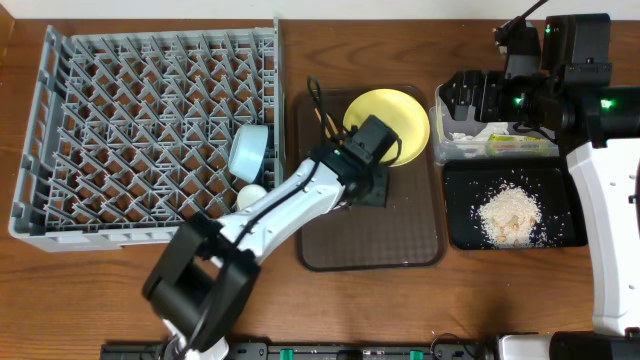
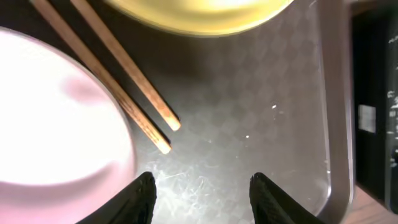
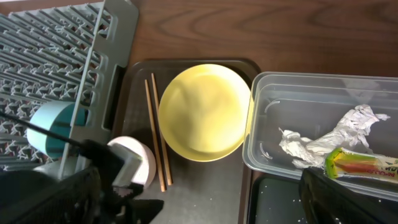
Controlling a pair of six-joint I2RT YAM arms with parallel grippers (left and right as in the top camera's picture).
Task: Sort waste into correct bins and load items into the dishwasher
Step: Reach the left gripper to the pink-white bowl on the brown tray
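Observation:
My left gripper point(image 1: 372, 188) point(image 2: 202, 194) hovers open over the bare brown tray, nothing between its fingers. The white bowl point(image 2: 56, 112) point(image 3: 142, 163) lies just to its left, largely hidden under the arm from overhead. Two chopsticks point(image 2: 124, 87) point(image 3: 157, 130) lie between the bowl and the yellow plate point(image 1: 390, 120) point(image 3: 204, 112). The light blue bowl point(image 1: 248, 150) and small white cup point(image 1: 250, 197) sit in the grey dishwasher rack point(image 1: 120, 120). My right gripper point(image 1: 478, 100) point(image 3: 193, 208) hangs wide open above the clear tub point(image 1: 445, 140), which holds paper scraps point(image 3: 329, 140) and the wrapper point(image 3: 364, 165).
The brown tray point(image 1: 400, 245) lies between the rack and the bins. A black tray point(image 1: 462, 225) in front of the tub carries a heap of rice crumbs point(image 1: 508, 215). Bare wooden table runs along the front edge.

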